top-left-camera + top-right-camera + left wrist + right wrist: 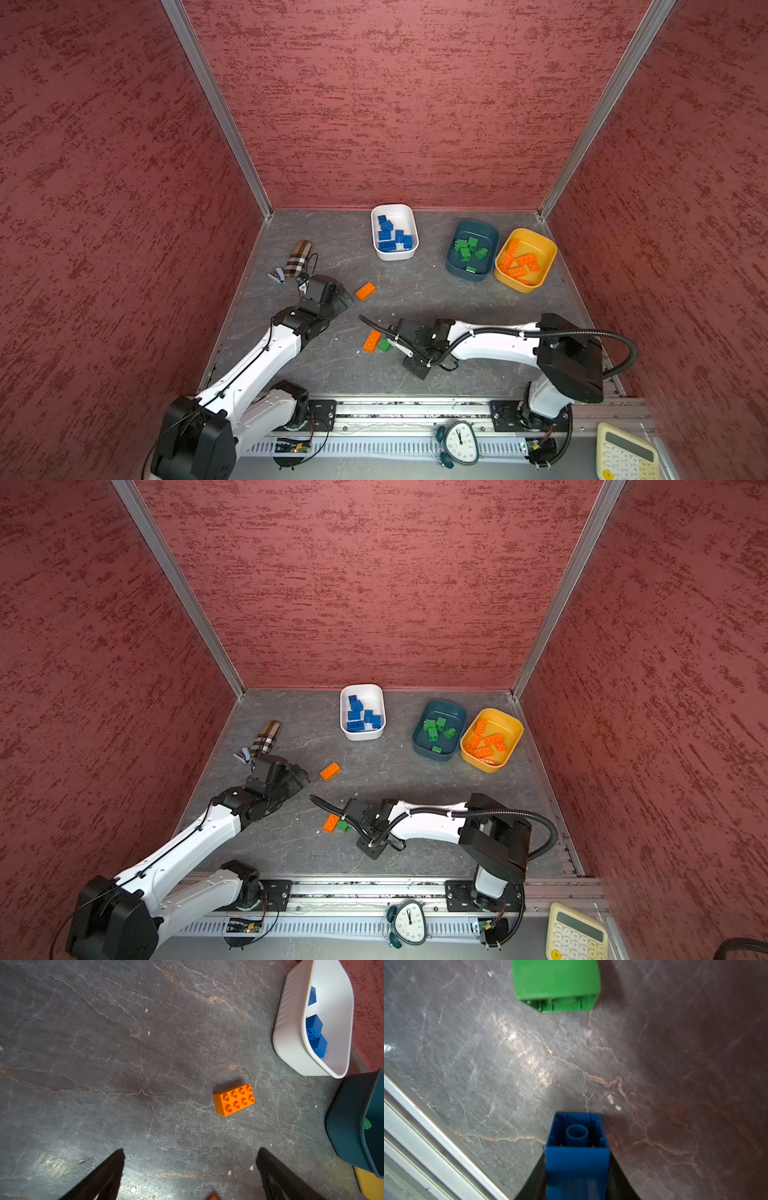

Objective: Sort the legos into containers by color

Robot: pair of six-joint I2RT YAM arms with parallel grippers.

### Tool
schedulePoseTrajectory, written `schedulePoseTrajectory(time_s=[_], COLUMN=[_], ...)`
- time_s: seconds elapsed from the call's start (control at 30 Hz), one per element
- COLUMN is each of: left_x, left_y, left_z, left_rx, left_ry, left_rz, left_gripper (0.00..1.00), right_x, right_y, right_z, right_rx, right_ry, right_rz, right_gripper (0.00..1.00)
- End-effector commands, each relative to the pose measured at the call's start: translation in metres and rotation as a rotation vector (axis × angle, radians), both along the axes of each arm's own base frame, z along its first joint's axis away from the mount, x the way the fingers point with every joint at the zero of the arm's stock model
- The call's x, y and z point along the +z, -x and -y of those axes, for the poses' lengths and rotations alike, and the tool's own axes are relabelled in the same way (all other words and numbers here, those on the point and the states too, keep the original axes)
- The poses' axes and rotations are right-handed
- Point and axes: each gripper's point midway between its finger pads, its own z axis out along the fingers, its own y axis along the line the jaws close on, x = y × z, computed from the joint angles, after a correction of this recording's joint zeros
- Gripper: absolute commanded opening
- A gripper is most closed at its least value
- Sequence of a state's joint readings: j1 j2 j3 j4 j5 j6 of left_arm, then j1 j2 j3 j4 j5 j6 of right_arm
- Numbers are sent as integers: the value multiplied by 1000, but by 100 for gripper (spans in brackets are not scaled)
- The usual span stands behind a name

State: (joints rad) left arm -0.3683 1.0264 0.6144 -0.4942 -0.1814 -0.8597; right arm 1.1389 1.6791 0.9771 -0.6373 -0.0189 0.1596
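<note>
pouch: plaid, lying on the table, well left of the white bowl, a little nearer the arm bases.
left gripper: jaws wide apart over bare table; left of the white bowl and nearer the bases.
orange brick: flat, studs up, on the table on the base side of the white bowl, slightly left; ahead of the left gripper, not touching it.
second orange brick: on the table, farther from the white bowl toward the bases.
green brick: right against the second orange brick; same side of the white bowl.
right gripper: narrow, clamped on the blue brick; base side of the white bowl, by the green brick.
blue brick: between the fingers, hollow underside facing the wrist camera; hidden in both top views; cannot tell if it touches the table.
white bowl: by the back wall, blue bricks inside.
teal bowl: right of the white bowl, apart; green bricks inside.
yellow bowl: farthest right of the white bowl, against the teal bowl; orange bricks inside.
</note>
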Motion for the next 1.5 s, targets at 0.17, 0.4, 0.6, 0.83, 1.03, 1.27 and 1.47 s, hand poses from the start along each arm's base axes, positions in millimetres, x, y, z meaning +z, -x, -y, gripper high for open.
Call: schedulePoseTrajectory(time_s=[0.17, 0.4, 0.6, 0.83, 1.03, 1.27, 1.47], left_x=[4, 7, 10, 10, 14, 8, -1], left_y=[-9, -18, -30, -37, -38, -32, -25], left_z=[10, 14, 24, 32, 39, 42, 41], left_rx=[-5, -6, -27, -73, -109, -151, -161], left_ry=[35, 25, 45, 31, 53, 52, 41], left_rz=[-7, -28, -36, -71, -64, -100, -146], left_gripper=[99, 99, 99, 99, 100, 99, 99], right_x=[25, 65, 111, 131, 131, 111, 123], right_y=[-73, -149, -232, -325, -393, -448, -453], right_z=[-10, -15, -27, -35, -33, -38, -55], right_rx=[13, -61, -137, -226, -286, -315, -243], right_ry=[-92, -236, -385, -419, -416, -388, -422], right_rz=[194, 323, 463, 613, 675, 688, 670], right_gripper=[26, 21, 21, 22, 23, 36, 63])
